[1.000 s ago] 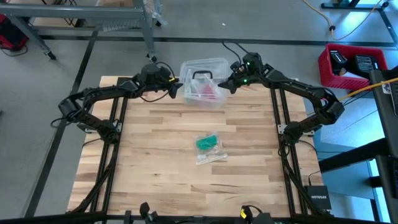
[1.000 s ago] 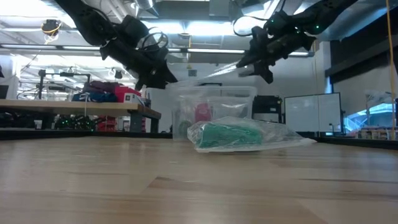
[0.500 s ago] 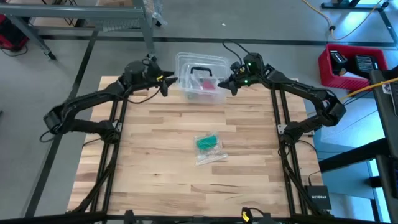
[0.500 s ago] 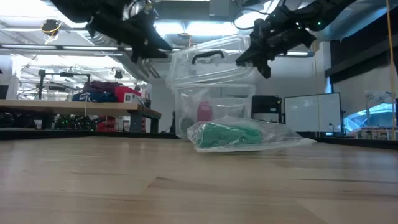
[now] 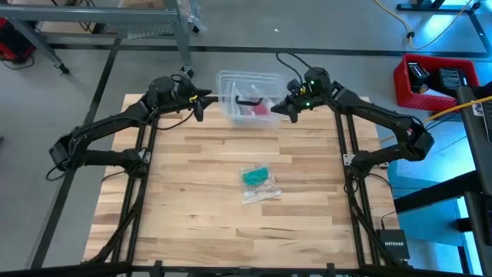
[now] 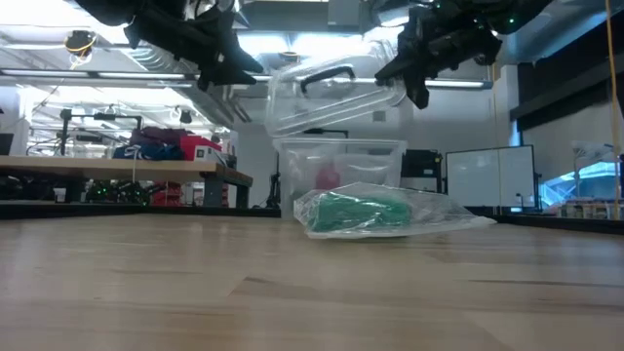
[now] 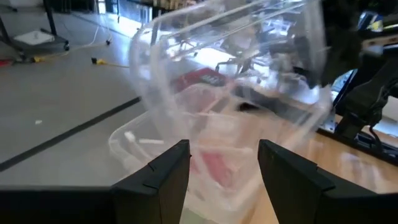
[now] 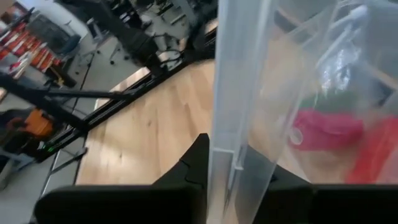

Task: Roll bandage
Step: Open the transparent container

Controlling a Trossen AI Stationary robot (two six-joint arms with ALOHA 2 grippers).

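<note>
Both arms reach far back, left tool (image 5: 201, 104) spread, right tool (image 5: 286, 108) pinched.

The high camera looked straight down on the whole surface (image 5: 192, 200) and both arms. The low one sat at surface level, facing the room. Each wrist camera looked close-up past its own fingers. All four shared the clear tub (image 5: 247, 100) at the far edge.

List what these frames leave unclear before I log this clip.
- Pink-red item in the clear tub: kind unreadable, blurred through plastic in every view.
- Bandage: bagged in clear plastic; rolled or loose can't be judged, too small from above.
- Right gripper on the raised lid: right wrist view filled by the lid's edge.
- Left gripper: contact with the lid unclear.
</note>
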